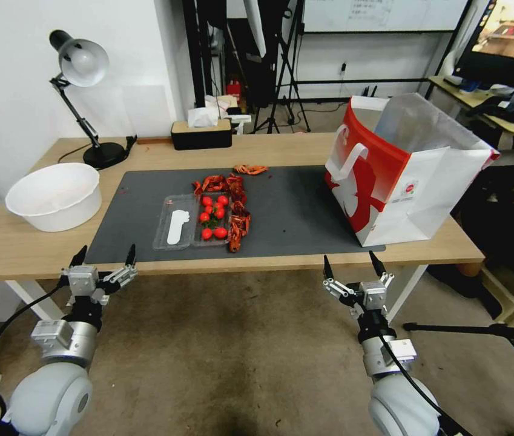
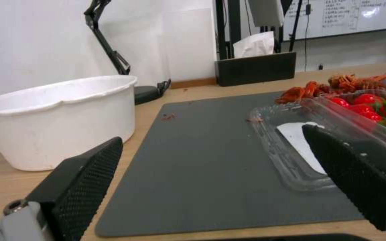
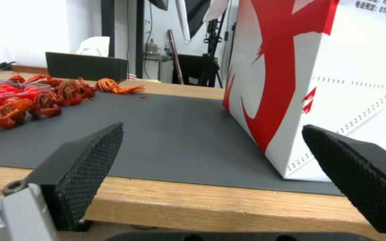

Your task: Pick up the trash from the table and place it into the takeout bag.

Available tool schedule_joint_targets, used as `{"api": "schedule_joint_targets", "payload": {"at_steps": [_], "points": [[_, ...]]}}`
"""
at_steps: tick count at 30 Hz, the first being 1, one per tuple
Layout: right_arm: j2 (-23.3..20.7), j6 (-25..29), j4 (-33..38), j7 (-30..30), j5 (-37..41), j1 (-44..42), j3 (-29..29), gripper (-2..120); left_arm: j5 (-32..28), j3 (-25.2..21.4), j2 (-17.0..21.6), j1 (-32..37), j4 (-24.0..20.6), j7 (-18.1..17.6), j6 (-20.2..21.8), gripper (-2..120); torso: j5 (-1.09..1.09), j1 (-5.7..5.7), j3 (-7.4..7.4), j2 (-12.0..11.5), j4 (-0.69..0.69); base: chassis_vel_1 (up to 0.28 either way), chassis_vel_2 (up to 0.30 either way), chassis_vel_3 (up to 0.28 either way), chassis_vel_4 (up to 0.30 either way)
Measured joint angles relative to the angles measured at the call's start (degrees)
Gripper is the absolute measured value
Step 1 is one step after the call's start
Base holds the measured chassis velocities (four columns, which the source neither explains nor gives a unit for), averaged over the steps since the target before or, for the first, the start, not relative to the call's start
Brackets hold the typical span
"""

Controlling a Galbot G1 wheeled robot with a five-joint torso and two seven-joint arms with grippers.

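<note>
On the table (image 1: 20, 245), the trash lies mid-mat: red crayfish shells (image 1: 238, 212) (image 3: 45, 97) beside an open clear plastic box (image 1: 175, 229) (image 2: 286, 157) holding cherry tomatoes (image 1: 214, 215) (image 2: 367, 103). The red-and-white takeout bag (image 1: 402, 181) (image 3: 291, 67) stands upright and open at the mat's right end. My left gripper (image 1: 105, 254) (image 2: 211, 140) hangs open just off the table's front edge, by the mat's front-left corner. My right gripper (image 1: 350, 259) (image 3: 213, 129) is open too, off the front edge near the bag's front corner. Neither holds anything.
A dark-grey mat (image 1: 293, 212) covers the table's middle. A large white bowl (image 1: 54, 194) (image 2: 54, 117) sits at the left, a desk lamp (image 1: 81, 66) behind it, and a black tissue box (image 1: 201, 133) at the back edge. Tripods and desks stand beyond.
</note>
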Motion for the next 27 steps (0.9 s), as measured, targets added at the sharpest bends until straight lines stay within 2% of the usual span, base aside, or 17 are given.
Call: {"api": "schedule_joint_targets", "payload": {"at_steps": [27], "points": [[0.47, 0.19, -0.17, -0.26, -0.42, -0.16, -0.27, 100, -0.20, -0.43, -0.10, 0.10, 0.55, 0.33, -1.34, 100, 0.00, 0.00, 0.01, 0.00, 0.00, 0.000, 0.000, 0.000, 0.000]]}}
